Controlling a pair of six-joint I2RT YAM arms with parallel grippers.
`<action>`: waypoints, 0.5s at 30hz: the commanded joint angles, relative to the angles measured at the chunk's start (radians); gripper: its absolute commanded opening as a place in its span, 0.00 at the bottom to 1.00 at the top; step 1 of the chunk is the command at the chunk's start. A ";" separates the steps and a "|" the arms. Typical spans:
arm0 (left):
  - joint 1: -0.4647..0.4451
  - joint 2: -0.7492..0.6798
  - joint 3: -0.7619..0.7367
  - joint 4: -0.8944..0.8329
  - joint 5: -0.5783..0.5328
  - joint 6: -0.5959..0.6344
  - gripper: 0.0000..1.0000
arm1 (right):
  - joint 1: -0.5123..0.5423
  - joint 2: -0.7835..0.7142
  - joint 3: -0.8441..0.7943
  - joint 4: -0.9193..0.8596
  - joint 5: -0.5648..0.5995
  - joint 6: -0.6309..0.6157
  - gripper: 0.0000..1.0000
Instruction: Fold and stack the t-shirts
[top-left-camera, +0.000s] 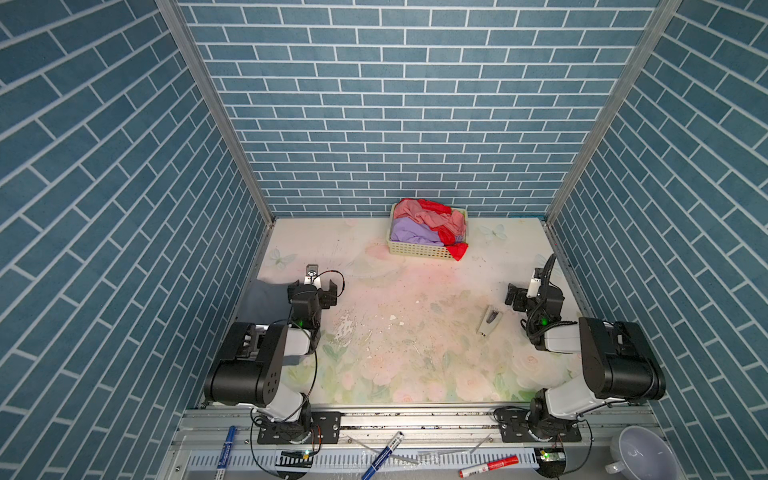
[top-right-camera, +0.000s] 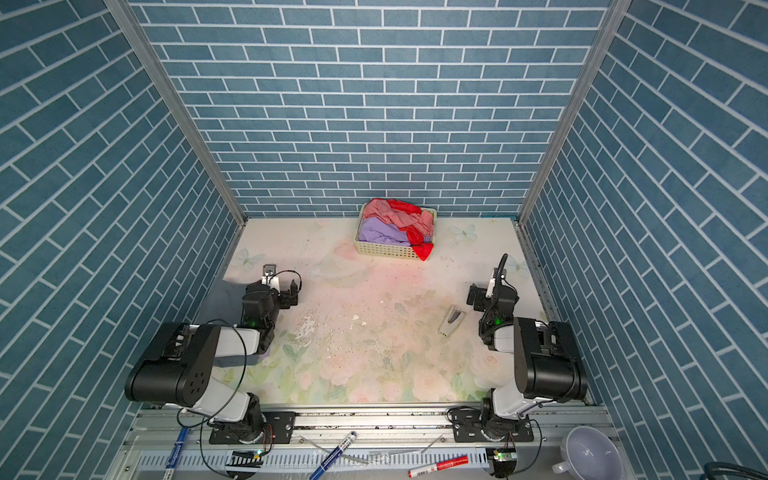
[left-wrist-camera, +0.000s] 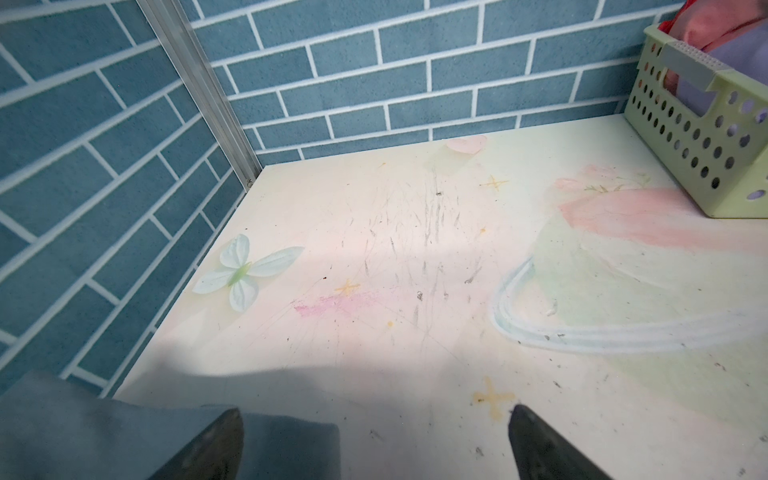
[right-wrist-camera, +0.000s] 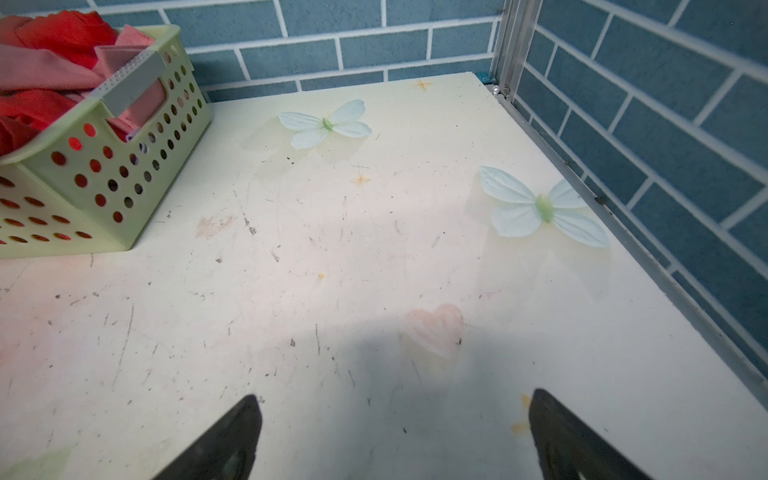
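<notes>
- In both top views the left gripper (top-left-camera: 313, 289) hangs low over the table (top-left-camera: 415, 353). Its jaws are spread wide and nothing is between them.
- The slate grey t-shirt (top-left-camera: 262, 299) lies flat just under this gripper and to its outer side. It looks like a folded piece set aside as the base of the stack.
- The right gripper (top-left-camera: 534, 293) is equally wide open and empty, with bare table beneath it. A small grey and white tool (top-left-camera: 488, 322) lies near its inner side and has no part in the task.
- Far ahead of both grippers, between their lines of reach, stands the basket (top-left-camera: 419, 249).
- It holds the salmon pink t-shirt (top-left-camera: 419, 216) crumpled on top and the lavender t-shirt (top-left-camera: 409, 230) below. The bright red t-shirt (top-left-camera: 451, 239) spills over the corner nearer the right gripper.
- These three are unfolded, so most of the task remains.
- In the left wrist view the fingers (left-wrist-camera: 216, 444) stand well apart. One finger is over the edge of the grey cloth (left-wrist-camera: 83, 428) and the other is over bare table. The basket (left-wrist-camera: 685, 137) sits ahead, toward the other arm's side.
- In the right wrist view the fingers (right-wrist-camera: 232, 440) frame only scuffed table. The basket (right-wrist-camera: 104, 187) is ahead, inward, with red (right-wrist-camera: 62, 29) and pink (right-wrist-camera: 41, 70) cloth heaped above its rim.
- The spread jaws suit a reach for the next shirt, probably the overhanging red one.
</notes>
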 joint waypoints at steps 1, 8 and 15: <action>0.007 0.006 0.014 -0.003 0.007 0.006 1.00 | -0.001 0.002 0.034 0.014 -0.008 -0.046 0.99; 0.002 -0.024 0.007 -0.012 0.041 0.027 1.00 | 0.000 -0.047 0.007 0.027 -0.021 -0.052 0.99; -0.040 -0.367 0.004 -0.272 0.030 0.013 1.00 | 0.004 -0.342 0.053 -0.282 -0.062 -0.022 0.99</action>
